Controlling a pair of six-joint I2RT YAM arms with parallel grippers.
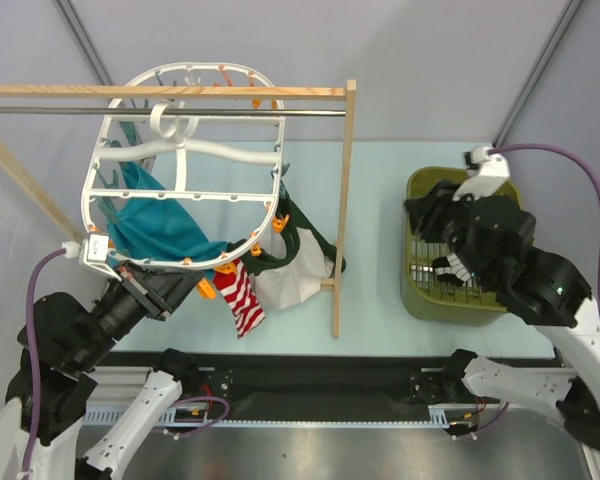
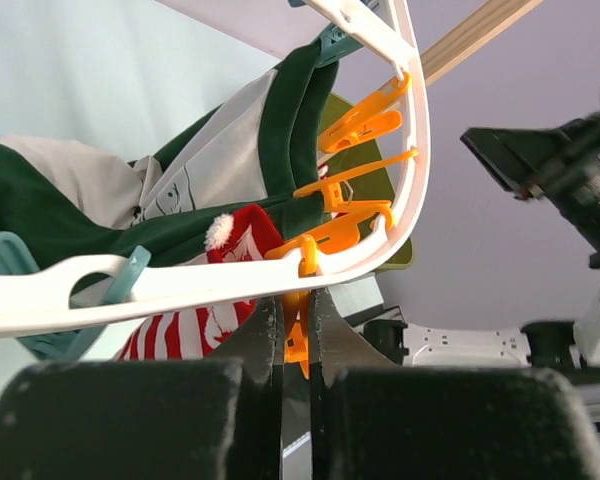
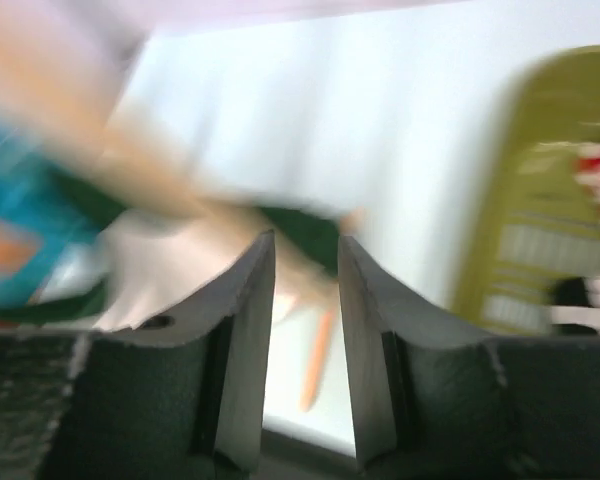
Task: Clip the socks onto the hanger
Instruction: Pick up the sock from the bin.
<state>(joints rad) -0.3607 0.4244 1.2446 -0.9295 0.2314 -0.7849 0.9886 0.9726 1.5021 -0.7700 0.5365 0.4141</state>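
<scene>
An orange clip (image 2: 298, 338) on the lower rim of the hanger (image 2: 412, 170) is pinched by the closed left gripper (image 2: 295, 300), likely to open it beside the hung red-and-white sock (image 2: 195, 325), while the right gripper (image 3: 305, 250) moves fast, parted, empty, over the basket (image 1: 417, 300) beside the hanger.

Top view bright, evenly lit, sharp, faint shadows on the surface (image 1: 380, 200). Right wrist view badly motion-blurred; left wrist sharp, near claw (image 2: 295, 300) soft.
</scene>
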